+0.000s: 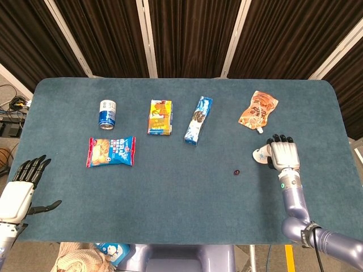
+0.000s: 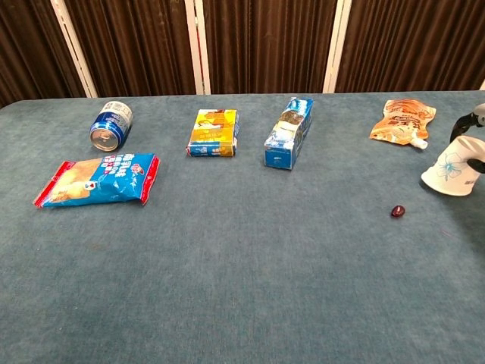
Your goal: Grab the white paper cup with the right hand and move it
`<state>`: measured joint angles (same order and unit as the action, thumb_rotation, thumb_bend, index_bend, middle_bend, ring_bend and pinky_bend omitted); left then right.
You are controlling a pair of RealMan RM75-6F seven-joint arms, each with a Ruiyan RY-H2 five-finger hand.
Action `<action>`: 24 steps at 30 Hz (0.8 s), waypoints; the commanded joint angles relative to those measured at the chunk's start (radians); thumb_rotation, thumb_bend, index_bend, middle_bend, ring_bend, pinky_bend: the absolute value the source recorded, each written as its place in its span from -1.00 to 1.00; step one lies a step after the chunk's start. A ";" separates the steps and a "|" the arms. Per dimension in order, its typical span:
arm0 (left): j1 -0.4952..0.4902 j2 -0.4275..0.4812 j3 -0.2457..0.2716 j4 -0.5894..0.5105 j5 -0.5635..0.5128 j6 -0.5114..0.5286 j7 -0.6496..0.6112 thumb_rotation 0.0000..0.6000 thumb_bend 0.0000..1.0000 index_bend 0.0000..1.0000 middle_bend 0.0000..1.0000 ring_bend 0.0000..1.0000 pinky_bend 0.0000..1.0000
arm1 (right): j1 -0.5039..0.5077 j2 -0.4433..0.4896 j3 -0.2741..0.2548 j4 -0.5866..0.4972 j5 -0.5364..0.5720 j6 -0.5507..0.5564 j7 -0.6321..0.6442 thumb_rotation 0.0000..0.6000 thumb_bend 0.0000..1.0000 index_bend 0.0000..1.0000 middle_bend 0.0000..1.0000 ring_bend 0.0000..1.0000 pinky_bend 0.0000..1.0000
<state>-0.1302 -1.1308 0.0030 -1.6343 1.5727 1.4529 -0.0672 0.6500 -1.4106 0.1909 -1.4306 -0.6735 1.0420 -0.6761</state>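
the right hand (image 1: 282, 154) is wrapped around the white paper cup (image 2: 452, 174), with the fingers closed on its side, and the cup is tilted with its wide mouth down near the tabletop (image 1: 181, 192). the cup is just below the orange pouch (image 1: 258, 110), and a small dark bead (image 1: 236, 171) lies near the cup on its left. the left hand (image 1: 21, 187) is well apart from the cup, at the far left edge of the tabletop, holding nothing with its fingers spread.
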 commanded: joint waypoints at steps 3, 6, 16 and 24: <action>0.000 0.000 0.000 0.001 0.001 0.002 0.001 1.00 -1.00 -1.00 -1.00 -1.00 -1.00 | -0.003 0.010 -0.001 -0.020 -0.011 0.009 0.009 1.00 0.05 -0.12 -0.60 -0.69 -0.67; 0.000 -0.001 -0.001 0.002 0.001 0.003 0.002 1.00 -1.00 -1.00 -1.00 -1.00 -1.00 | -0.009 0.032 -0.001 -0.071 -0.042 0.030 0.023 1.00 0.05 -0.12 -0.60 -0.69 -0.67; -0.001 -0.007 0.001 0.005 0.011 0.007 0.015 1.00 -1.00 -1.00 -1.00 -1.00 -1.00 | -0.002 0.077 -0.007 -0.313 -0.179 0.114 0.005 1.00 0.05 -0.12 -0.60 -0.69 -0.67; -0.002 -0.004 0.001 0.009 0.015 0.009 0.000 1.00 -1.00 -1.00 -1.00 -1.00 -1.00 | 0.014 0.007 -0.030 -0.324 -0.182 0.145 -0.046 1.00 0.05 -0.12 -0.60 -0.69 -0.67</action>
<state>-0.1316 -1.1349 0.0043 -1.6257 1.5877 1.4620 -0.0665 0.6609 -1.3937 0.1661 -1.7621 -0.8580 1.1825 -0.7143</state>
